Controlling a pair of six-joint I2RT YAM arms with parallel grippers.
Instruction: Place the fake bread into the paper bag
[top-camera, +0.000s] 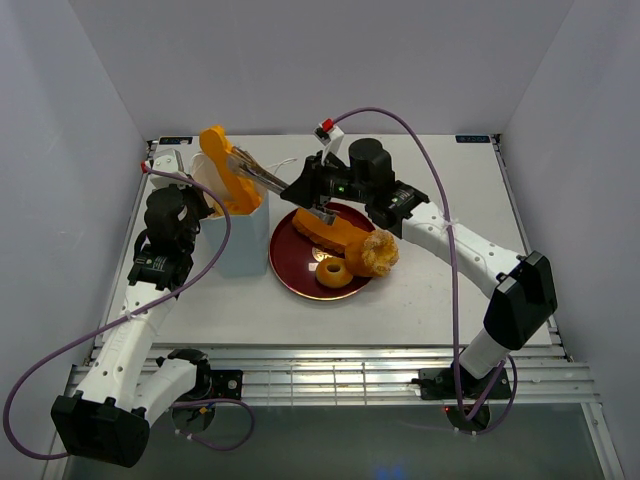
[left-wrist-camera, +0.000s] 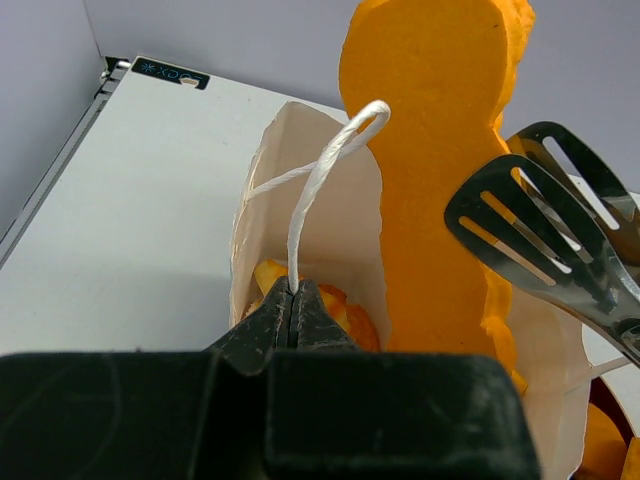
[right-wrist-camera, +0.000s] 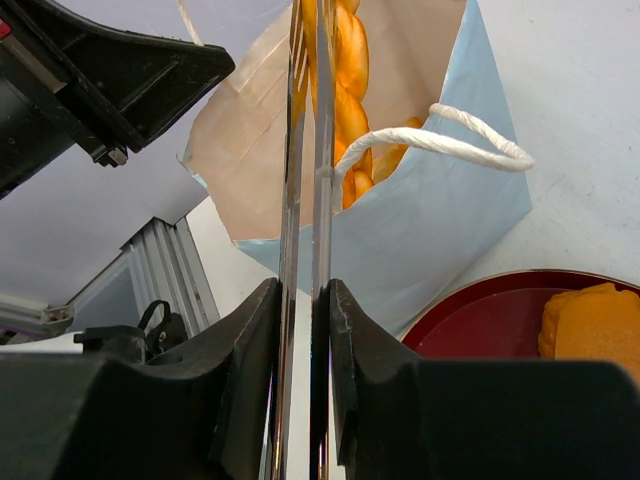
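Observation:
The light blue paper bag (top-camera: 240, 243) stands left of the dark red plate (top-camera: 292, 268). My left gripper (left-wrist-camera: 292, 298) is shut on the bag's cord handle (left-wrist-camera: 320, 170) and holds the mouth open; in the top view it (top-camera: 192, 203) is at the bag's left. My right gripper (right-wrist-camera: 302, 300) is opening on metal tongs (right-wrist-camera: 305, 150), which grip a long orange fake bread (top-camera: 226, 168) standing in the bag's mouth. It also shows in the left wrist view (left-wrist-camera: 440, 170). More bread (left-wrist-camera: 345, 305) lies inside the bag. A long piece (top-camera: 335, 232), a ring (top-camera: 333, 272) and a pleated bun (top-camera: 381, 252) lie on the plate.
The right arm (top-camera: 450, 235) reaches across the plate from the right. Grey walls enclose the table on three sides. A slatted rail (top-camera: 330, 375) runs along the table's near edge.

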